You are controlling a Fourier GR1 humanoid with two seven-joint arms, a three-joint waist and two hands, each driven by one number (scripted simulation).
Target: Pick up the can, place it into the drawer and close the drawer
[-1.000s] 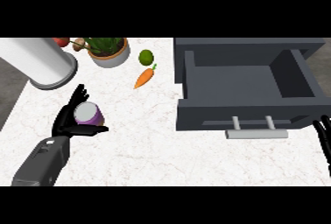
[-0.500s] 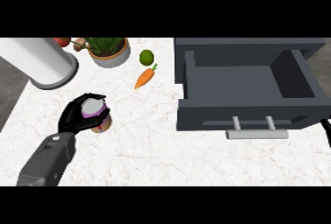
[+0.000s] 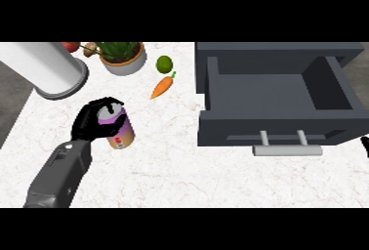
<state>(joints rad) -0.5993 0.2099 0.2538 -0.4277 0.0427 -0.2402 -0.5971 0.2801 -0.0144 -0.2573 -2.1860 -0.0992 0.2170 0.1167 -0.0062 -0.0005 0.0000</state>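
Note:
The can (image 3: 120,130), purple-topped with a tan lower body, is tilted in my left hand (image 3: 92,120), whose fingers and thumb curl round its upper part, left of the drawer. The dark grey drawer (image 3: 276,92) stands pulled open at the right with nothing inside, its pale bar handle (image 3: 287,149) facing me. Only a black sliver of my right hand (image 3: 365,146) shows at the right edge, beside the drawer's front.
A big white cylinder (image 3: 46,68) stands at the back left. A potted plant (image 3: 122,56), a green fruit (image 3: 164,63) and a carrot (image 3: 163,86) lie behind the can. A red object (image 3: 70,46) peeks at the top edge.
My left hand went from open beside the can to curled round it, and the can now tilts. The right hand slid out toward the right edge.

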